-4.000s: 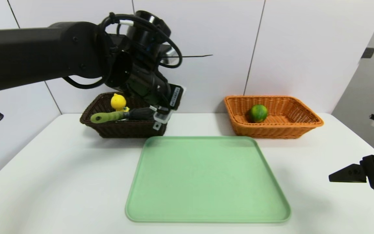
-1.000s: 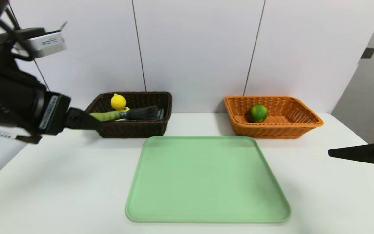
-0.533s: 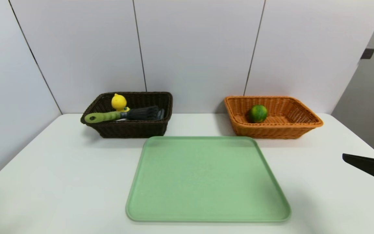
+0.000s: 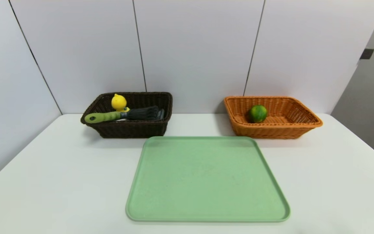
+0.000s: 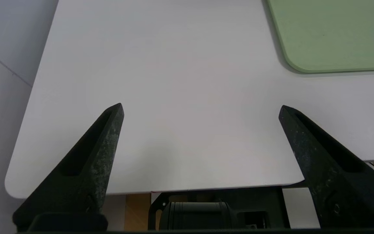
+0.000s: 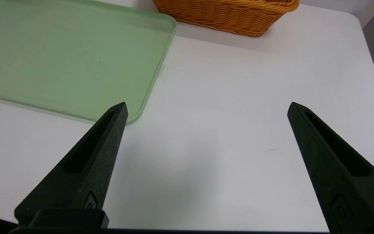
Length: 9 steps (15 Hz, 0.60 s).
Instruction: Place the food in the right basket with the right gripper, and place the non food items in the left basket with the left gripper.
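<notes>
In the right basket (image 4: 304, 125) lies the lime (image 4: 257, 113); brush (image 4: 122, 115) and toy (image 4: 118, 102) sit in the left basket (image 4: 131, 129), far across the tabletop (image 4: 60, 169) from both wide, empty hands: left hand (image 5: 200, 109), right hand (image 6: 207, 107).

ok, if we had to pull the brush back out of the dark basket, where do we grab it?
Grip the brush by its green handle, which sticks out over the left rim of the dark basket. Come from above on the left side; the bristle end lies inside beside the yellow toy.
</notes>
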Each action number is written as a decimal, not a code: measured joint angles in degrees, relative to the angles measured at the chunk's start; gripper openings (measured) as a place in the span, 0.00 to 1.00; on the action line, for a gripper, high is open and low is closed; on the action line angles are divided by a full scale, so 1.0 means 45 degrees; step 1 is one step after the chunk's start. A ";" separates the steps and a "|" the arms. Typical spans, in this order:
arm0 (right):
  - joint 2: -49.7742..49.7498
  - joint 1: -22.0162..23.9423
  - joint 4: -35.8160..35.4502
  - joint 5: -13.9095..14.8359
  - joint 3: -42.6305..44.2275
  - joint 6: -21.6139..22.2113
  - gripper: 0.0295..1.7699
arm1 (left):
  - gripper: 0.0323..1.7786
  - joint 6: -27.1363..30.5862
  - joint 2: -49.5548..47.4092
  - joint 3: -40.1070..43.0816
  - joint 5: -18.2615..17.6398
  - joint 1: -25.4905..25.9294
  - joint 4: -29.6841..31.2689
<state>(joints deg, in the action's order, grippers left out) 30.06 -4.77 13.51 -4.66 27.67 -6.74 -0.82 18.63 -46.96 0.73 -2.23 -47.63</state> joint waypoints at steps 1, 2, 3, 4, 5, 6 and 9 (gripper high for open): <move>-0.0813 0.0019 0.0249 0.0214 -0.0387 0.0041 0.96 | 0.95 0.0079 -0.0471 0.0293 -0.0016 0.0368 -0.0035; -0.1531 0.0024 0.0610 0.0615 -0.0767 0.0114 0.96 | 0.95 0.0228 -0.0932 0.0618 -0.0011 0.0612 -0.0084; -0.2105 0.0043 0.0886 0.1357 -0.1122 0.0360 0.96 | 0.95 0.0363 -0.1330 0.0832 -0.0022 0.0696 -0.0103; -0.2454 0.0062 0.0929 0.2221 -0.1336 0.0772 0.96 | 0.95 0.0504 -0.1677 0.1029 -0.0024 0.0729 -0.0098; -0.2693 0.0087 0.0764 0.2896 -0.1436 0.0983 0.96 | 0.95 0.0707 -0.1961 0.1219 -0.0046 0.0734 -0.0041; -0.2882 0.0190 0.0691 0.3172 -0.1501 0.1002 0.96 | 0.95 0.0769 -0.2143 0.1327 -0.0073 0.0729 -0.0005; -0.3381 0.1235 0.0696 0.3167 -0.1577 0.0753 0.96 | 0.95 0.0959 -0.2487 0.1812 -0.0493 0.0588 0.0038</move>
<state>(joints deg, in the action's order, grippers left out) 14.85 0.79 16.64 9.59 20.58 -3.35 3.50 7.44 -38.80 -1.49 0.41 -47.46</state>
